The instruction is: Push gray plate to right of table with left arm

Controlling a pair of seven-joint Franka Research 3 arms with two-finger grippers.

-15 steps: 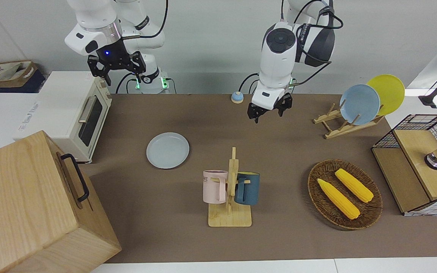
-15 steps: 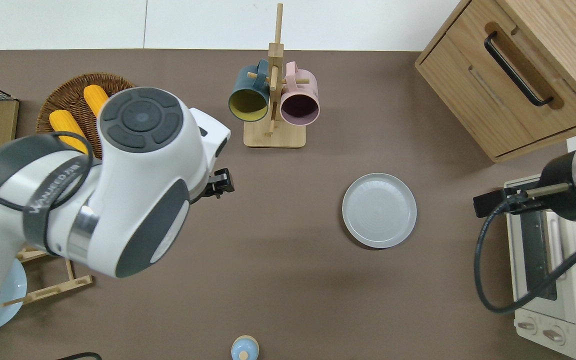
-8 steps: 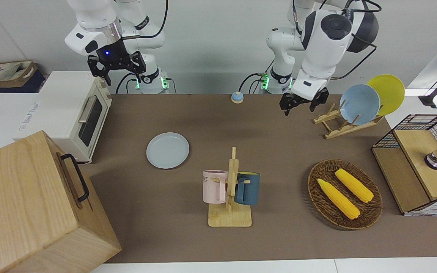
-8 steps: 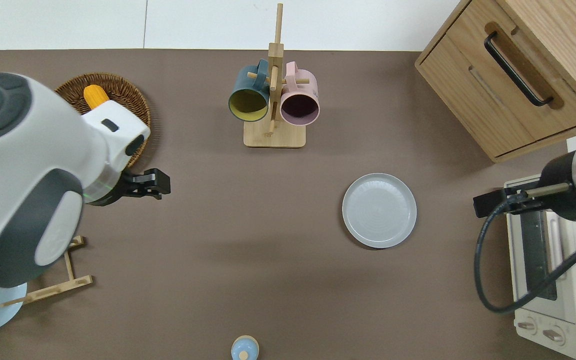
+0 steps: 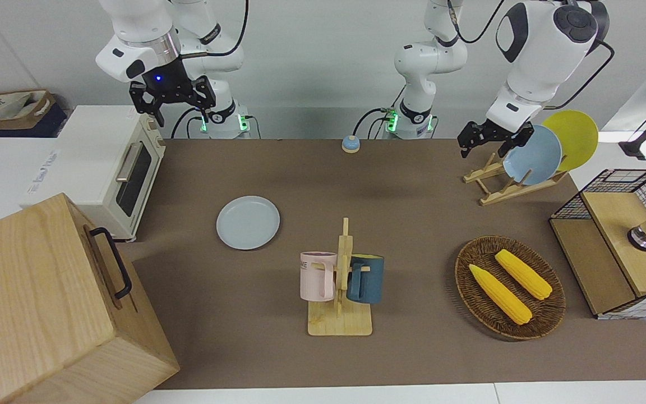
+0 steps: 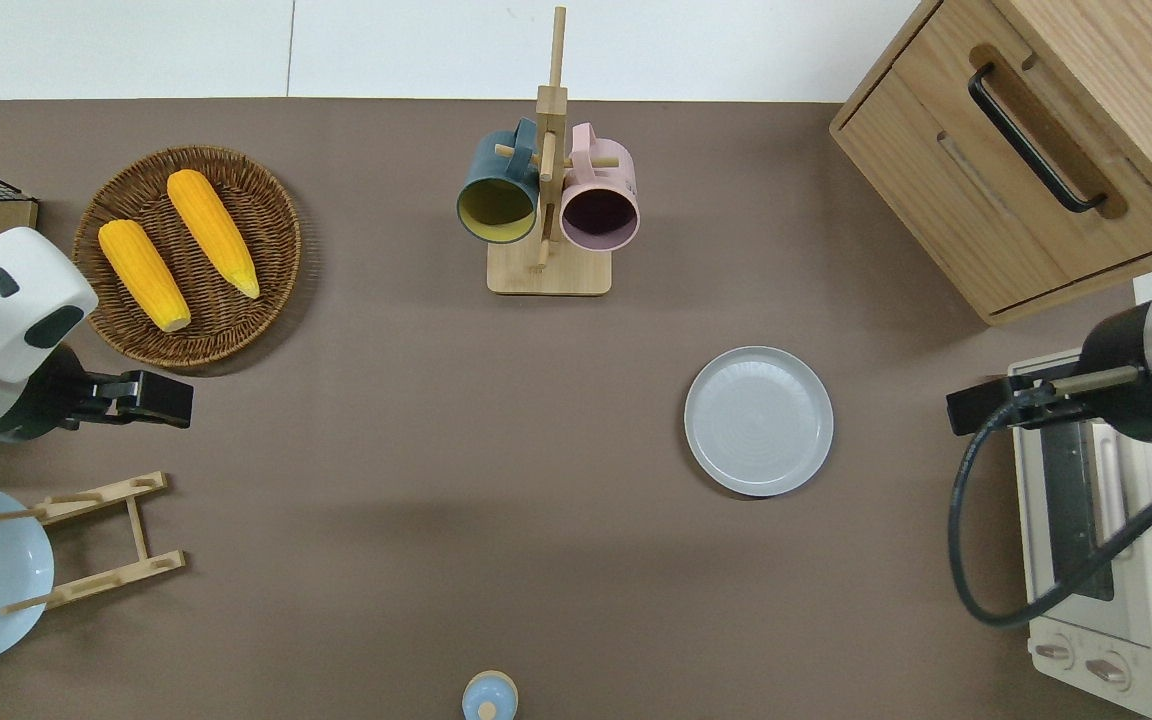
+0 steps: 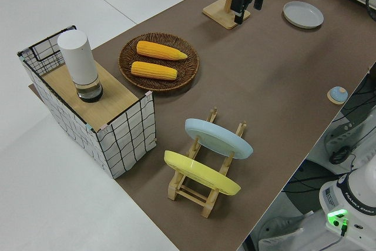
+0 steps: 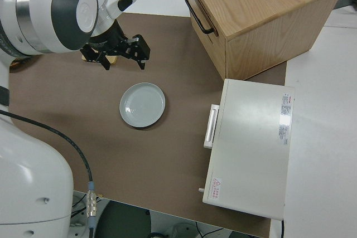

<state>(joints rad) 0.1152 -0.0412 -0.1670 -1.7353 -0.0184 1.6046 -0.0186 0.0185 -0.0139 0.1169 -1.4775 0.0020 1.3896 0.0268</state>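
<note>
One gray plate is seen flat on the table, right of centre in the overhead frame. Two corn cobs are held in one wicker basket at upper left. Two mugs are hung on one rack. The left gripper, spread open and empty, is held at the frame's left edge. The right arm is parked.

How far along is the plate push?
The push looks done: the gray plate lies flat toward the right arm's end of the table, beside the toaster oven. The empty left gripper is over bare table beside the corn basket. Nothing left.
</note>
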